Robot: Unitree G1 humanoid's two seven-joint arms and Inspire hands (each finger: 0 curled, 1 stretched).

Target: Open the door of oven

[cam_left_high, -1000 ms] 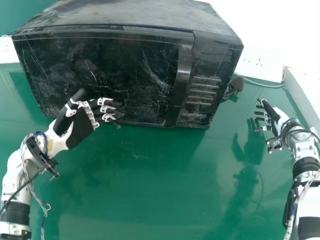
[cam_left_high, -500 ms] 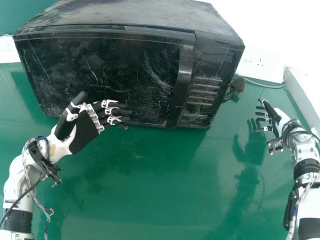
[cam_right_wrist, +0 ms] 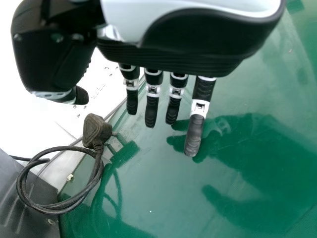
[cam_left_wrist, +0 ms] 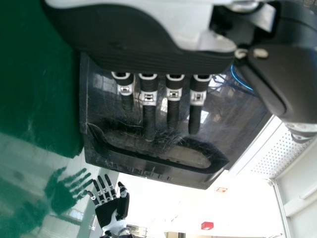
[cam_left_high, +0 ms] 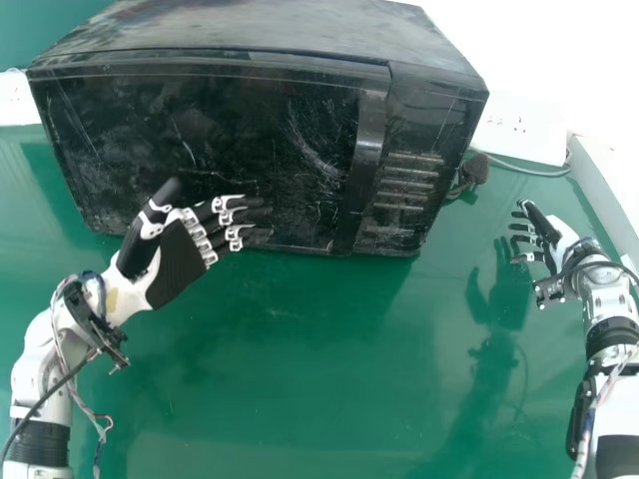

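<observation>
1 black oven (cam_left_high: pixel 250 25), door (cam_left_high: pixel 250 120) closed, on the green table (cam_left_high: pixel 300 349). 1 left hand (cam_left_high: pixel 178 264), before the door, fingers straight, wide, empty. 1 right hand (cam_left_high: pixel 561 239), over the table right of the oven, near the plug (cam_left_high: pixel 474 170), fingers likewise wide.

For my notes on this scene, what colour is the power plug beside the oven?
Black; the plug shows best in the right wrist view.

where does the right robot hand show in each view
Head view: right robot hand at the right, beyond the plug from the oven.
Left wrist view: past the oven's edge, beside its own reflection.
Right wrist view: close up.
Shared landmark: green table.
</observation>
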